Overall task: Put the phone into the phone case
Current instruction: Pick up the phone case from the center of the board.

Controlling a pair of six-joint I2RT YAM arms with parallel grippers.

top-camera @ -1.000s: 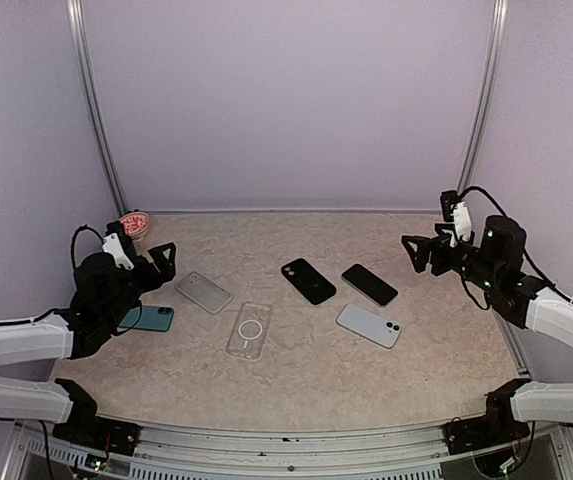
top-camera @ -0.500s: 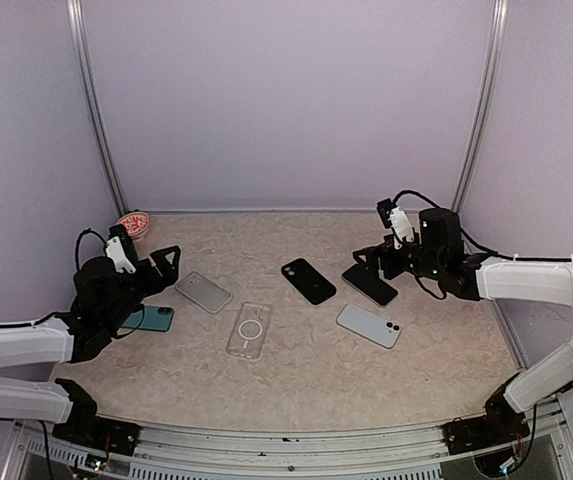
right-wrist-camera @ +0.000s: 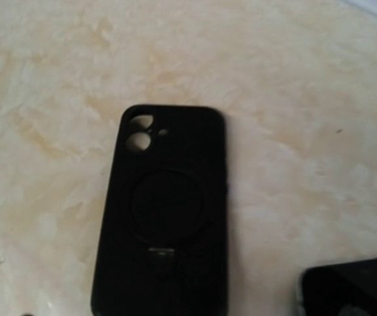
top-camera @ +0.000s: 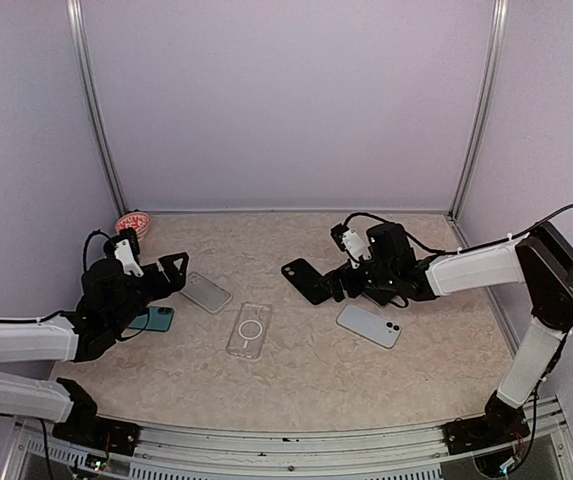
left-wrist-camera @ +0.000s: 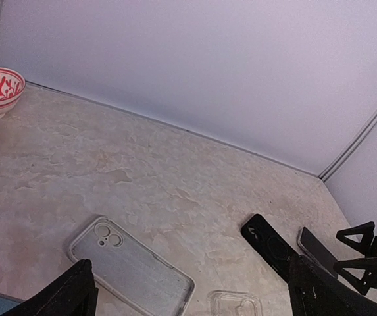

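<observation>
Seen from above, a marbled table holds several phones and cases. My right gripper hangs low over the middle of the table, jaws spread wide and empty. Directly under its wrist camera lies a black phone case, flat on the table with its camera holes toward the far side. Just right of it is the corner of a black phone, apart from the case. My left gripper hovers at the left, also wide open and empty, near a frosted clear case.

I judge the phone to be stiff, flat and fairly dense, with a slick glass face that could slip or scratch. Since it lies flat, I would pinch it across its two long edges near the middle. The case looks light, with a matte skin and probably a bendy rim. It may slide when pressed, so one gripper should steady it.
</observation>
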